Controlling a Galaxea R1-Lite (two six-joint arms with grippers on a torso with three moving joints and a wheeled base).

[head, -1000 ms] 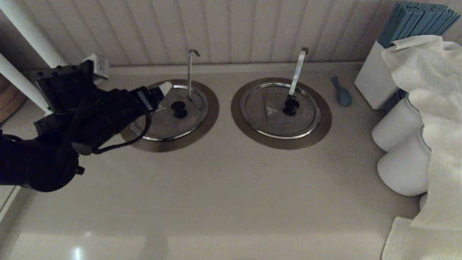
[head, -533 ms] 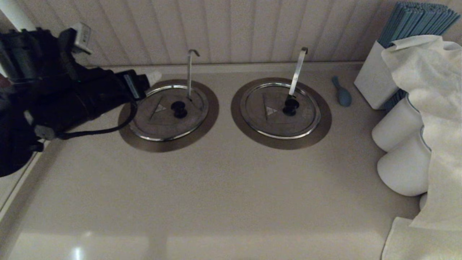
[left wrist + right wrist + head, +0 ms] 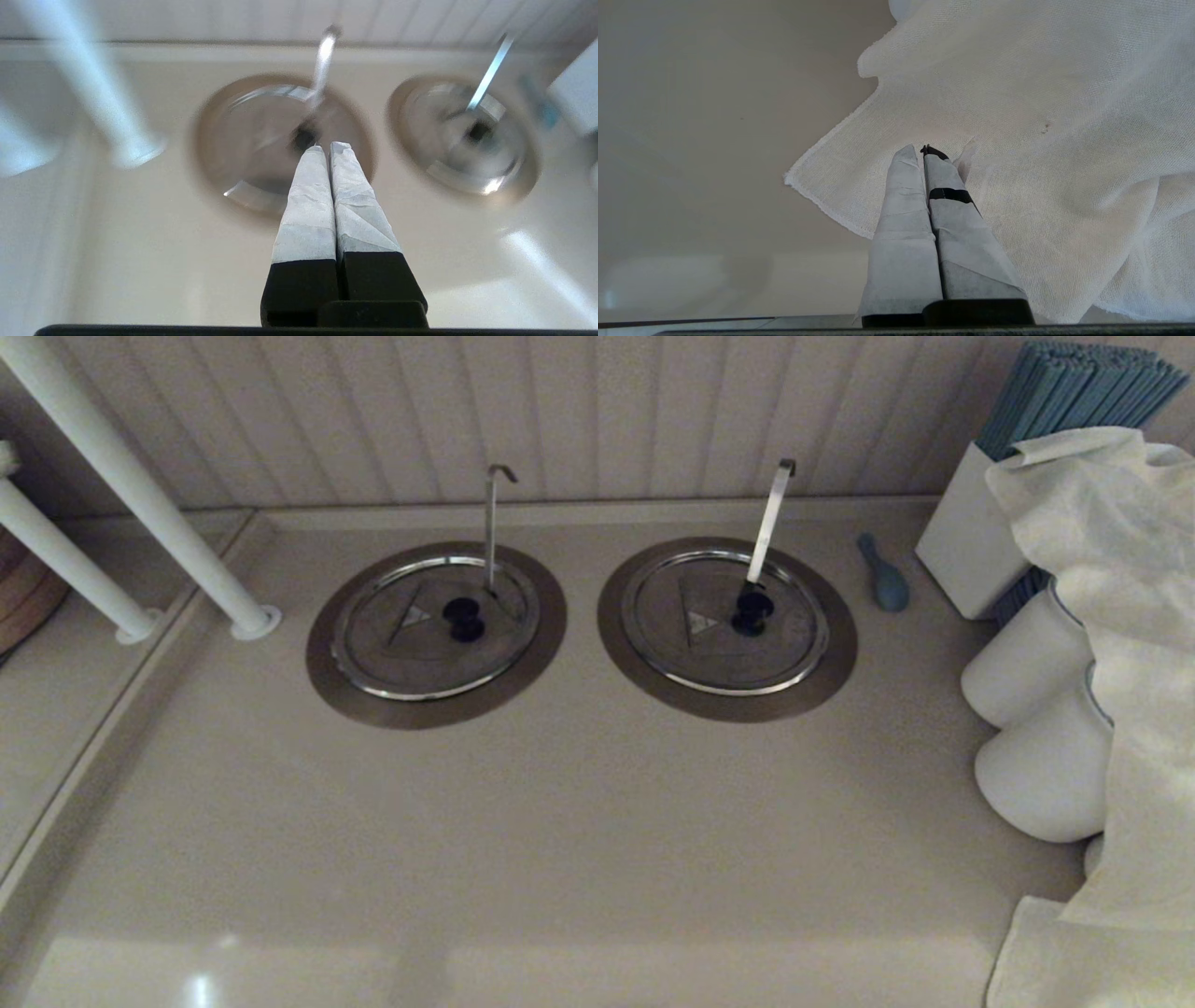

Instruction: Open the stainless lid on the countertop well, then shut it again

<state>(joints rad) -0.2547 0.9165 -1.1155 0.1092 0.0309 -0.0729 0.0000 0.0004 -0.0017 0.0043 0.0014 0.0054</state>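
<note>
A pale, smooth tabletop [image 3: 579,821] fills most of the room. Behind it stands a white wall [image 3: 597,420] made of thin boards that run up and down. Two white poles [image 3: 140,495] lean on the left side, and their feet sit on the tabletop. A lower shelf [image 3: 56,709] lies beside them. A small bright spot of light [image 3: 201,987] shines near the front edge.
</note>
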